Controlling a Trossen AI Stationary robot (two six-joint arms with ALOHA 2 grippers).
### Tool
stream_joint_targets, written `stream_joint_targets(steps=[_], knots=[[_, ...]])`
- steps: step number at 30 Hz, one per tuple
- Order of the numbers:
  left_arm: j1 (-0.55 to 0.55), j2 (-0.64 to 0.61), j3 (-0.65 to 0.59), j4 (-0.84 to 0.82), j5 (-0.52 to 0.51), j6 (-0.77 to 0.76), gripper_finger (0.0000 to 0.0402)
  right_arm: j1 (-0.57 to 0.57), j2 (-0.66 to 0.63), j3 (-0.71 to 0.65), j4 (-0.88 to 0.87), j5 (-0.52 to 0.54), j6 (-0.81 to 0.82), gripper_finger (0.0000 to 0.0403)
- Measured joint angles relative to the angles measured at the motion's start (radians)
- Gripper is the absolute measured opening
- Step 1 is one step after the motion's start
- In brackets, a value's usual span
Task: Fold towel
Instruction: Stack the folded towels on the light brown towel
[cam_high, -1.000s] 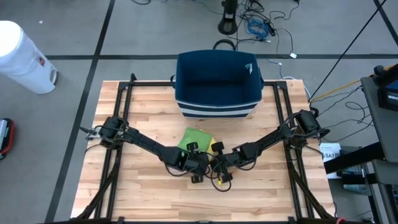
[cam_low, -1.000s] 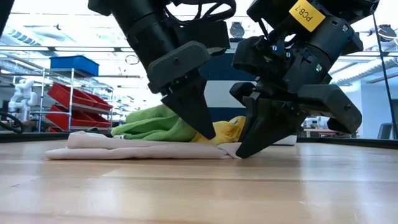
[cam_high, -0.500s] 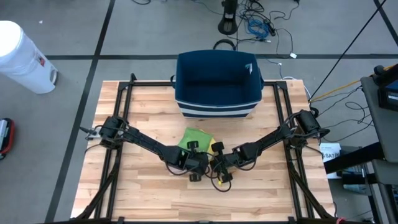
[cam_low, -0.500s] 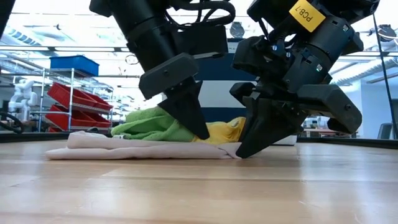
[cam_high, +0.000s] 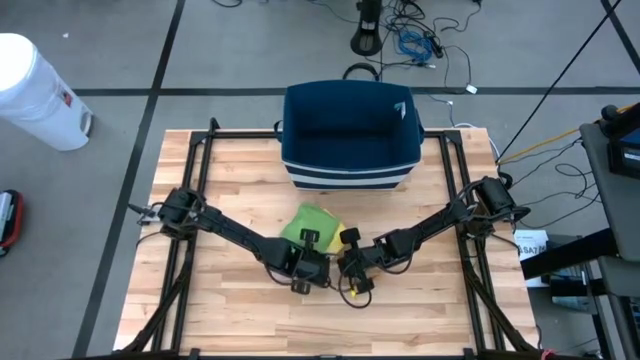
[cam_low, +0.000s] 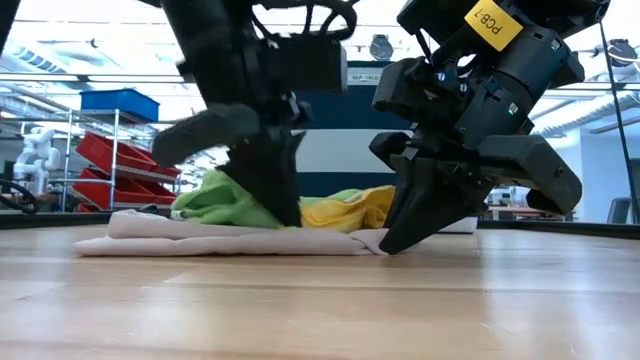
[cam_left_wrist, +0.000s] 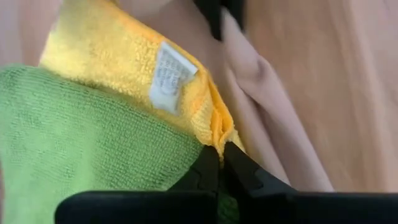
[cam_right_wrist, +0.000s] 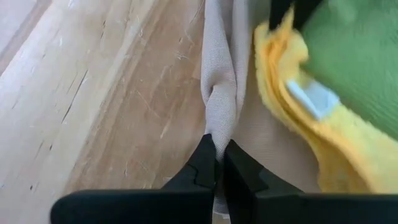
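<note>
Three cloths lie stacked in the middle of the table. A beige towel lies flat on the wood. On it rest a yellow towel with a white label and a bunched green towel. My left gripper is shut at the near edge of the yellow and green towels. My right gripper is shut on the beige towel beside them, toward the table's right. My left gripper pinches the yellow towel's folded edge between its two fingertips, right where the green towel meets it. Whether green cloth is also caught, I cannot tell. The fingers slant down onto it, and the towels still lie on the beige one. My right gripper pinches a raised fold of the beige towel at its edge, between both fingertips. The fingers slant down from the table's right and meet the cloth low at the wood. The rest of the towel lies flat on the table.
A navy fabric basket stands on the table's far side, behind the cloths. A black frame runs along the table's left and right sides. The near half of the wooden top is bare. A white bin stands on the floor at the far left.
My left gripper has shut on the towels' near edge and shifted a little toward the table's left and near edge; it is blurred in the low view. The green towel has shifted slightly left with it. My right gripper has kept still on the beige towel.
</note>
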Motion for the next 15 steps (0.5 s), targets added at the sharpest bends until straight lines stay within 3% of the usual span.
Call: stream_joint_targets(steps=[15], knots=[[-0.076, 0.000, 0.195, -0.405, -0.094, 0.119, 0.0001, -0.006, 0.000, 0.000, -0.001, -0.009, 0.003, 0.0006]])
